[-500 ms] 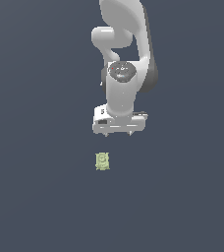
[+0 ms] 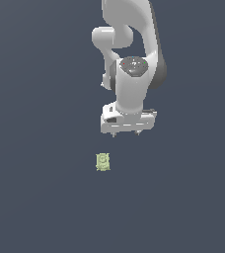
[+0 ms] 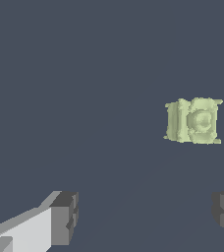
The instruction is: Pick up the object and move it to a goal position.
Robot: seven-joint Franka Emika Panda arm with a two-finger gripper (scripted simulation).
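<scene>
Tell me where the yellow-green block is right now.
In the exterior view, the yellow-green block lies on the dark floor, below the end effector and slightly toward that view's left, apart from it and not between its fingers.

The exterior view looks down from afar; the wrist view looks close past the fingers; both share the object.

White Franka arm reaching down from twelve o'clock, gripper pointing down with short fingertips apart, pale yellow-green lumpy object — at its seven o'clock, near, not touching — on dark grey floor
</scene>
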